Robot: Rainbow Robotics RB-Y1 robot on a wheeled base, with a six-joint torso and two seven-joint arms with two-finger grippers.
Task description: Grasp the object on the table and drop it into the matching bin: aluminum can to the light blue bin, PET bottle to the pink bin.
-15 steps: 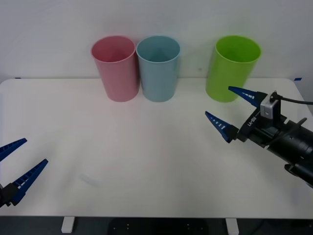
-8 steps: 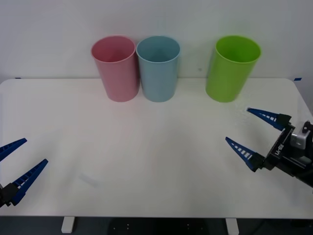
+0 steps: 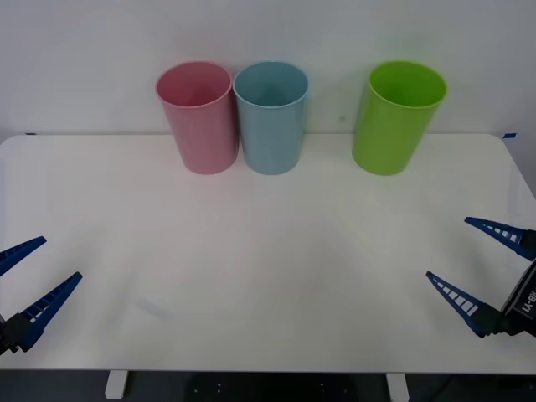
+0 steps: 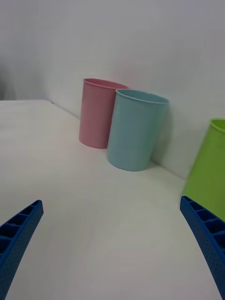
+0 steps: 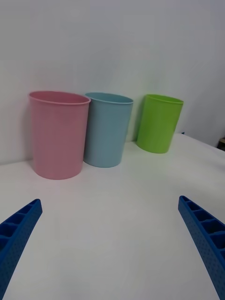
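The table (image 3: 251,251) ends within the front view at its near edge. At its far edge the pink bin (image 3: 198,115) touches the light blue bin (image 3: 271,115); their insides are visible. The left gripper (image 3: 23,283) and right gripper (image 3: 486,268), partly cut off at the near corners, hover spread wide, holding nothing.

Light is bright, even and diffuse over the white bench (image 3: 268,251), with no hard glare. The pink bin (image 3: 198,117), light blue bin (image 3: 271,117) and lime green bin (image 3: 397,117) throw only soft, short shadows at their bases and faint ones on the wall behind. A pale grey smudge of shade lies on the bench near its front left. In both wrist views the blue fingers (image 4: 206,234) at the lower corners look fairly sharp.
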